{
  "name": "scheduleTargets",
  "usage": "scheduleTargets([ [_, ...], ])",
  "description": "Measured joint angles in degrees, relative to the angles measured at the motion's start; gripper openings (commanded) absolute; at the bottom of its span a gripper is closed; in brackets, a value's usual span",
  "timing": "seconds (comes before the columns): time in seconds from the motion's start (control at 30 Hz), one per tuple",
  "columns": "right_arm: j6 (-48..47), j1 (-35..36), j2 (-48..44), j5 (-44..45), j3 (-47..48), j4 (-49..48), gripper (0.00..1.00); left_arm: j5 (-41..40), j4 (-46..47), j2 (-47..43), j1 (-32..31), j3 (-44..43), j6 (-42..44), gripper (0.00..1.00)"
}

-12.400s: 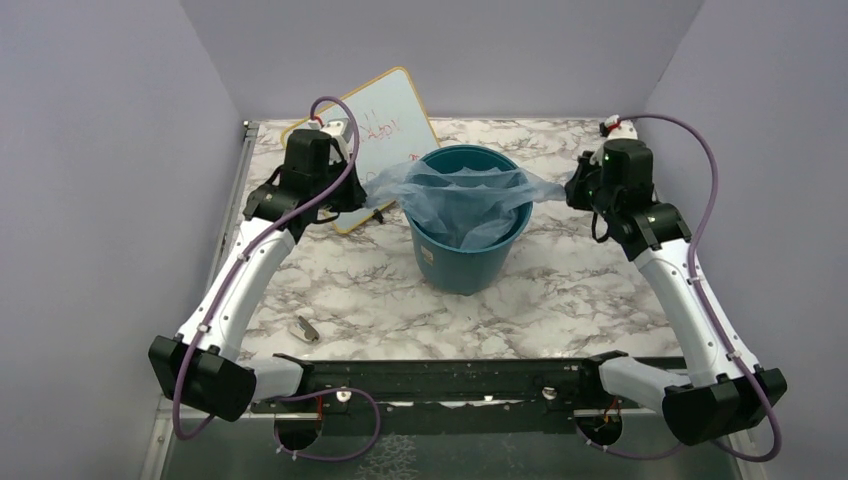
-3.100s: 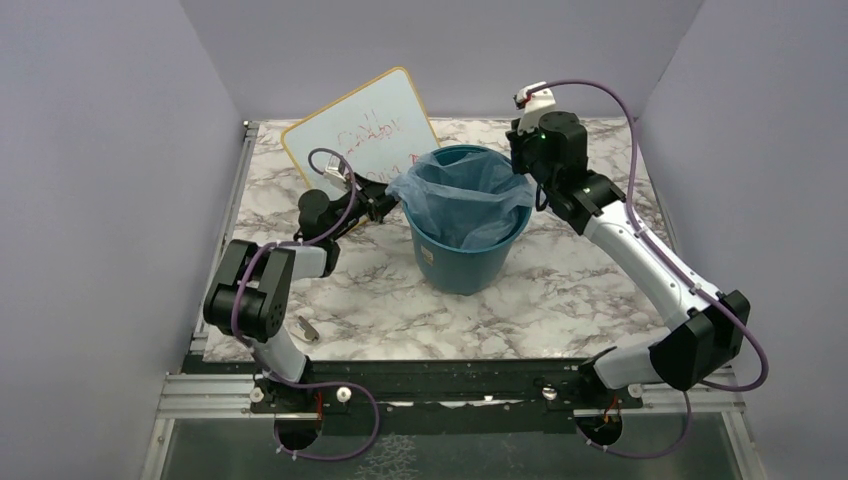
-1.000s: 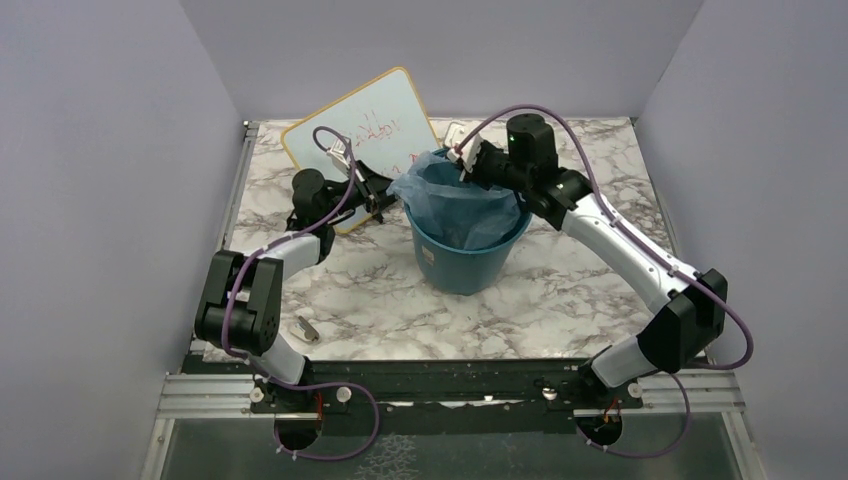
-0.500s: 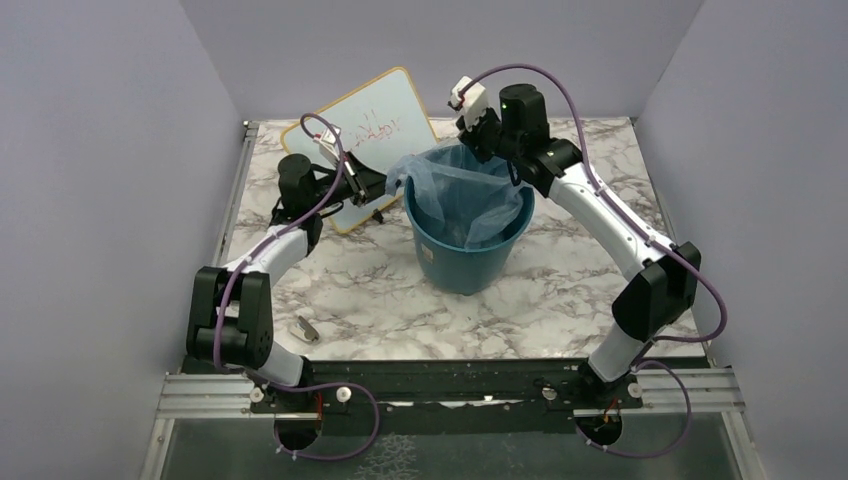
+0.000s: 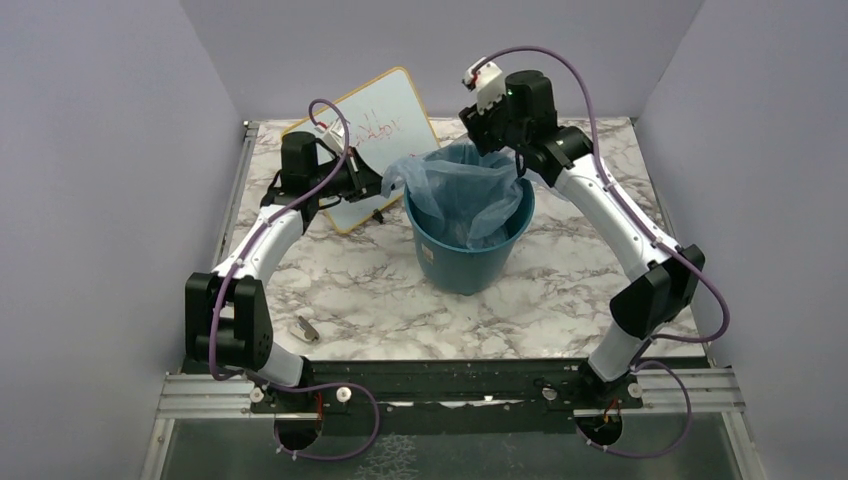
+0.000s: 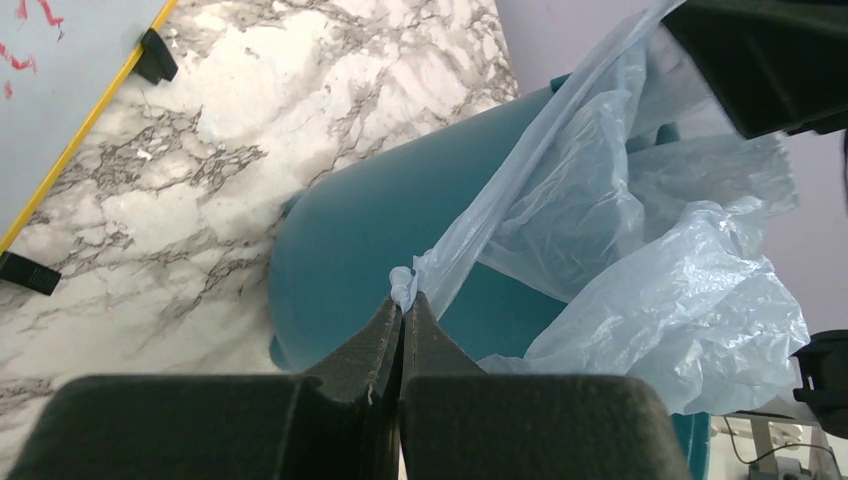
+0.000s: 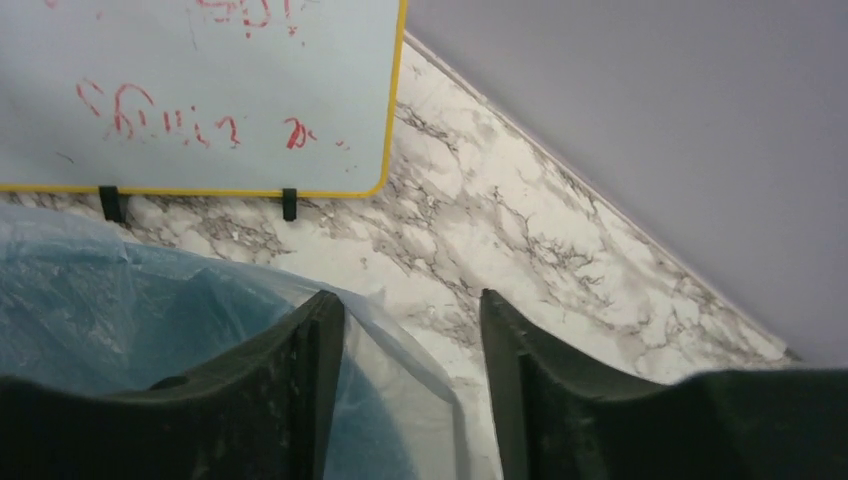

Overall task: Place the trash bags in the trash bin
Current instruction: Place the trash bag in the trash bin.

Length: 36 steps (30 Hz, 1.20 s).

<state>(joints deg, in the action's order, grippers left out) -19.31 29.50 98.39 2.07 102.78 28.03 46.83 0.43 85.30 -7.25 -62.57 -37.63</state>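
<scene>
Over the last second the right gripper [image 7: 412,312] has lifted from the far rim of the trash bin [image 5: 470,262] and its jaws have come apart. They now stand parted above that rim with only marble table [image 5: 560,290] and a loose fringe of film showing between them, so nothing looks clamped there. That release probably means the far edge of the trash bag [image 5: 465,195] is judged to be where it should sit. The left gripper [image 6: 402,308] has drawn a little away from the bin, its jaws pressed tight on a small bunched corner of the bag's mouth. This pinch pulls the film taut outward past the left side of the rim, seemingly to keep the mouth spread open and not let it slump. Most of the bag hangs down inside the bin, which stands upright at mid-table. The held corner is stretched outside it, toward the whiteboard [image 5: 375,120] leaning behind
</scene>
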Motion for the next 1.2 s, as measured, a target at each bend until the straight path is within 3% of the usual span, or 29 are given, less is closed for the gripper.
scheduleTargets([
  [0.1, 2.5, -0.9, -0.8, -0.2, 1.2, 0.5, 0.79, 0.0, -1.9, 0.0, 0.1, 0.0, 1.0, 0.0],
  [0.2, 6.5, -2.8, -3.8, -0.6, 0.4, 0.2, 0.83, 0.0, -3.1, 0.0, 0.1, 0.0, 1.5, 0.0],
  [0.43, 19.2, -11.8, -13.9, -1.8, -3.1, 0.2, 0.85, 0.2, -3.3, 0.0, 0.1, 0.0, 1.6, 0.0],
  [0.7, 37.0, -30.4, -28.4, -13.9, -27.8, 1.5, 0.88, 0.5, -3.3, 0.0, 0.1, 0.0, 1.6, 0.0],
  [0.93, 44.6, -32.9, -31.2, -20.3, -35.7, 3.7, 0.88, 0.8, -4.5, 0.0, 0.1, -0.2, 1.9, 0.0],
  [1.2, 42.1, -33.0, -37.0, -13.0, -32.2, 7.4, 0.88, 1.4, -5.8, 0.0, 0.1, -0.7, 2.3, 0.0],
])
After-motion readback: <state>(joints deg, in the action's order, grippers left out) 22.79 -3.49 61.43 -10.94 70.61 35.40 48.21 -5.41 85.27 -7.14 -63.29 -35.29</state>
